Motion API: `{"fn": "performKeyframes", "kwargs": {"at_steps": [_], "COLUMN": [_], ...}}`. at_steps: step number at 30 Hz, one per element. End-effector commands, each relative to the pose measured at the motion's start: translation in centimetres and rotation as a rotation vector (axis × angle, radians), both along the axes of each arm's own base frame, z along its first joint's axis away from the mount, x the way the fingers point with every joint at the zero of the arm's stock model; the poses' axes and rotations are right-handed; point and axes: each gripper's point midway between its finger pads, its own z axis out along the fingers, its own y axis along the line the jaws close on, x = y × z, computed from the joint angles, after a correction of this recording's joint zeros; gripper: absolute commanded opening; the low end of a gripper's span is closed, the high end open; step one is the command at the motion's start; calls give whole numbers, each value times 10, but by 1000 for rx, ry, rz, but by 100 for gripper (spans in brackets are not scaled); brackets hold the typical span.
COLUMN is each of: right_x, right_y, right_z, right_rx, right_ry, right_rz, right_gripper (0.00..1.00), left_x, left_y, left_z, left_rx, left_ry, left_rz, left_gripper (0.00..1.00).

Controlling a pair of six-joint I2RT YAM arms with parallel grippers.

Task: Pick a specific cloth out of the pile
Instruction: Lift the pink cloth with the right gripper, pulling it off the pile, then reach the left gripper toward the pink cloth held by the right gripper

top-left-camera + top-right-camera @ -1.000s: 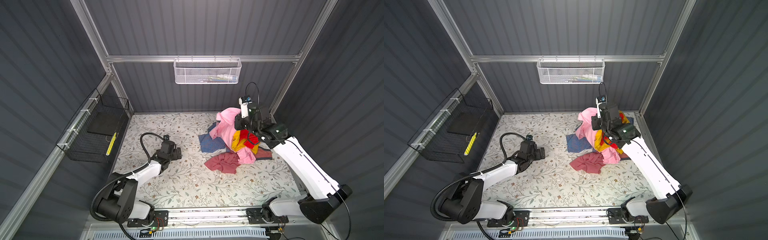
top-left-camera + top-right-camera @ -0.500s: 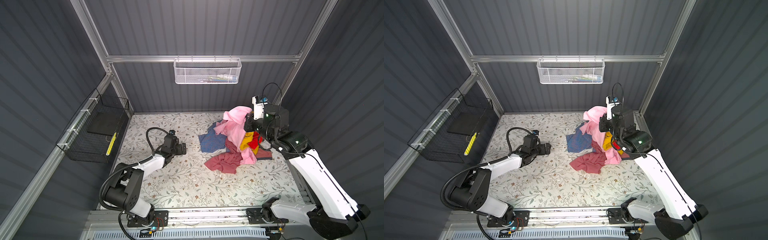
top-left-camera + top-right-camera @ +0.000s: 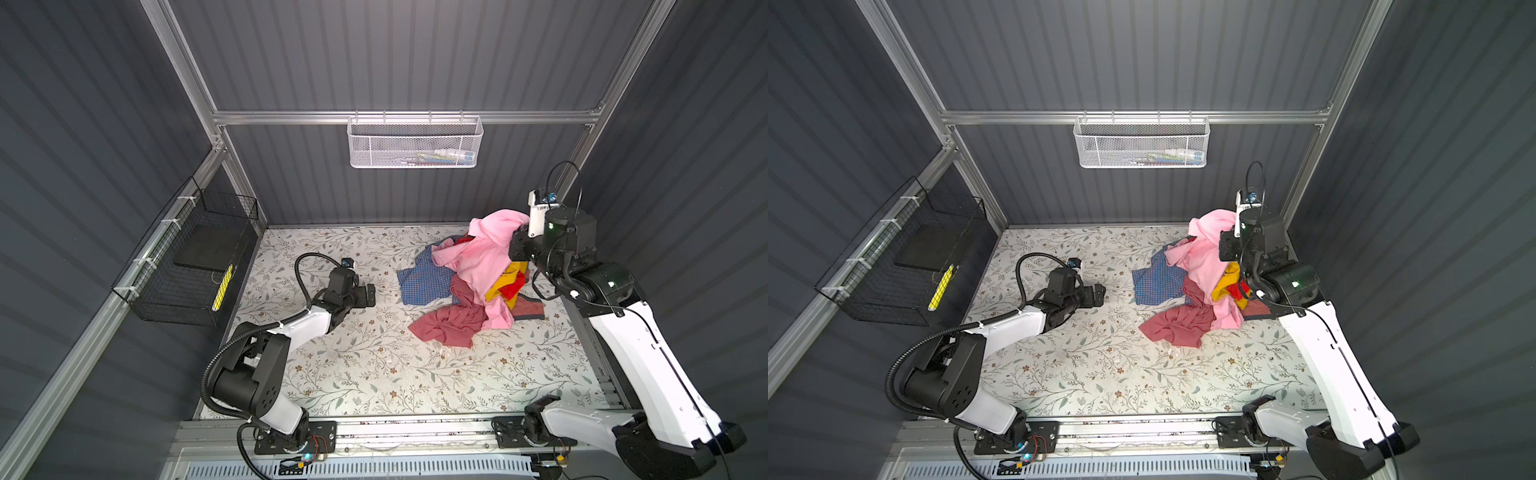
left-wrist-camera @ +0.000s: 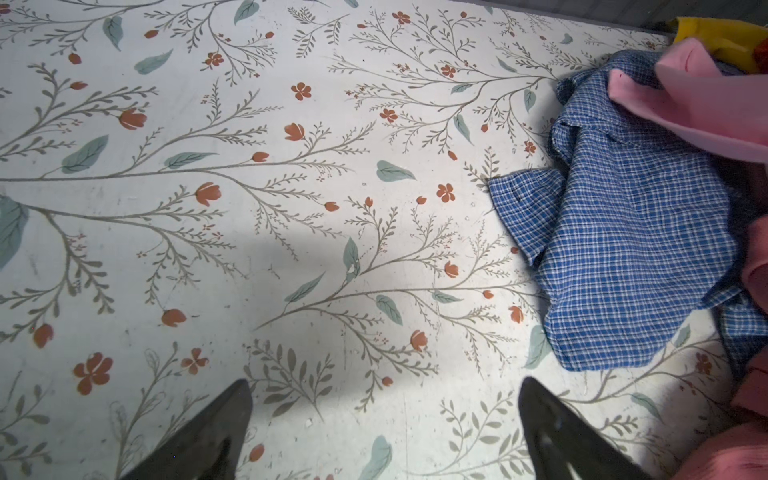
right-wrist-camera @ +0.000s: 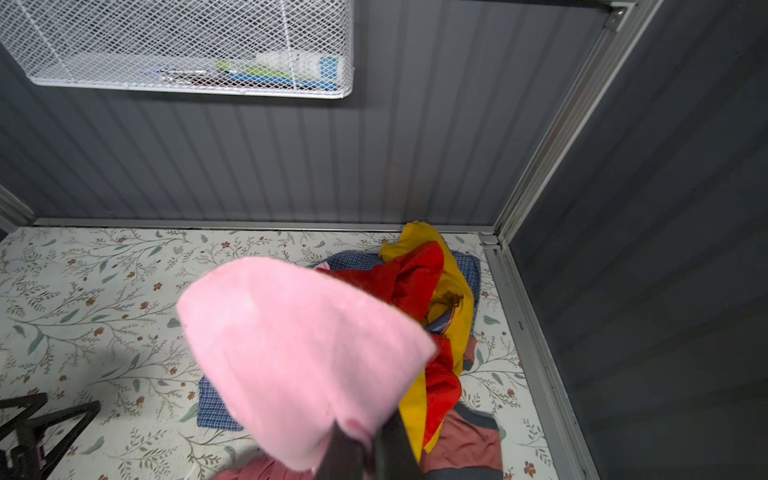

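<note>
Your left gripper (image 3: 369, 294) sits low over the floral table (image 3: 374, 374), jaws spread wide and empty, just short of the blue checked cloth (image 4: 631, 249). Farther back, your right gripper (image 5: 365, 440) pinches the light pink cloth (image 3: 486, 253), held up above the pile (image 3: 449, 326), its lower end draped over the heap.

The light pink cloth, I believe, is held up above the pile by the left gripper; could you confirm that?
Not quite: the right gripper holds the light pink cloth up above the pile, as the right wrist view shows. The left gripper is open over the bare table, holding nothing.
</note>
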Motion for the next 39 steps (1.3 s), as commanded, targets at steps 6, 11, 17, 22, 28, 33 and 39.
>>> {"fn": "performKeyframes", "kwargs": {"at_steps": [6,11,17,22,28,33,39], "right_x": [0,10,19,11,3,1,-2], "right_y": [-25,-9,-27,-55,-54,-49,-61], "right_z": [0,-57,-101,-82,-90,-106,-120], "right_rx": [-99,-144,-255,-230,-159,-74,-12], "right_ry": [10,148,255,206,219,233,256], "right_rz": [-95,-30,-118,-179,-147,-129,-161], "right_gripper": [0,0,0,0,0,0,0], "left_x": [-2,1,-1,-1,11,16,4], "left_y": [1,1,3,-5,-73,-161,-239], "left_z": [-2,-3,-5,-6,13,44,67], "left_rx": [12,12,11,9,-68,-139,-259], "left_ry": [-3,-1,6,6,-50,-134,-160], "left_rz": [-14,-5,8,-31,-264,-523,-792], "left_gripper": [100,100,100,100,100,100,93]}}
